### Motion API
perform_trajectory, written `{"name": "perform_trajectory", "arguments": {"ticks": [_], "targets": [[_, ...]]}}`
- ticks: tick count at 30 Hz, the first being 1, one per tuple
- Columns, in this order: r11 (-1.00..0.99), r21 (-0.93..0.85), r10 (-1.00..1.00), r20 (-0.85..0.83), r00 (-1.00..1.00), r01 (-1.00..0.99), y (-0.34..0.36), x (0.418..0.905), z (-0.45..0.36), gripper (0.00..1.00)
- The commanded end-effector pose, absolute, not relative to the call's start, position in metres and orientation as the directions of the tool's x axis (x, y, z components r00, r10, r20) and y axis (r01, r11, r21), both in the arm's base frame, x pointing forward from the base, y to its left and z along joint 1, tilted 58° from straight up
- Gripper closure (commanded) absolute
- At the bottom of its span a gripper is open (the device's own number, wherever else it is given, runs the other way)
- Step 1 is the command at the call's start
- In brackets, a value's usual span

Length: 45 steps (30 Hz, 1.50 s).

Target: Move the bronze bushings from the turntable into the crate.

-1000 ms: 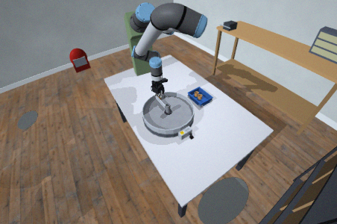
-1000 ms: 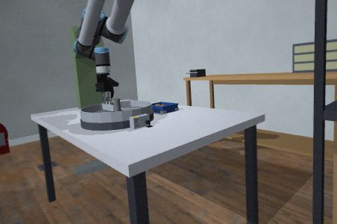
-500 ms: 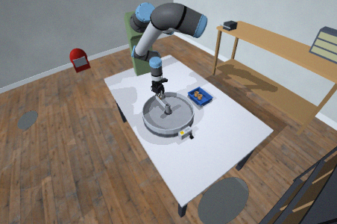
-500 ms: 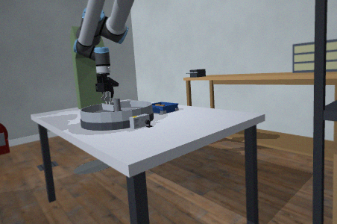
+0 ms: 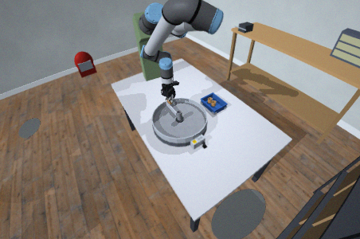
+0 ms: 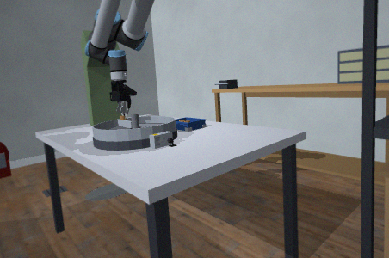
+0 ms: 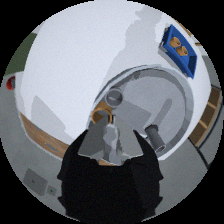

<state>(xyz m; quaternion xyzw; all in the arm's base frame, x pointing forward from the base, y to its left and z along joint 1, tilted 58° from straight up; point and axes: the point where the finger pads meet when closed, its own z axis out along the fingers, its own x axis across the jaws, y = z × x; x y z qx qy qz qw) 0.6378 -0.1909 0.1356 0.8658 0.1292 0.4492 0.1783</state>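
Note:
The grey turntable stands on the white table, with a grey post at its centre. My gripper hangs over the turntable's far rim and is shut on a bronze bushing, held just above the rim. From the exterior view the bushing shows as a small orange spot under the fingers. In the wrist view the bronze bushing sits at my fingertips, and a steel bushing lies on the turntable just beyond it. The blue crate to the right of the turntable holds two bronze bushings.
A small grey control box is fixed to the turntable's front. A wooden bench with a black box stands to the right of the table. The green robot pedestal is behind the table.

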Motion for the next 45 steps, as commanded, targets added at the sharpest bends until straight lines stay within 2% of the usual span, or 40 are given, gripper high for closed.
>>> {"name": "perform_trajectory", "arguments": {"ticks": [1, 18, 45], "targets": [[-0.903, 0.425, 0.384, 0.732, 0.563, 0.064, -0.187, 0.621, 0.147, 1.00], [-0.903, 0.425, 0.384, 0.732, 0.563, 0.064, -0.176, 0.574, 0.177, 1.00], [-0.903, 0.425, 0.384, 0.732, 0.563, 0.064, -0.173, 0.563, 0.184, 1.00]]}}
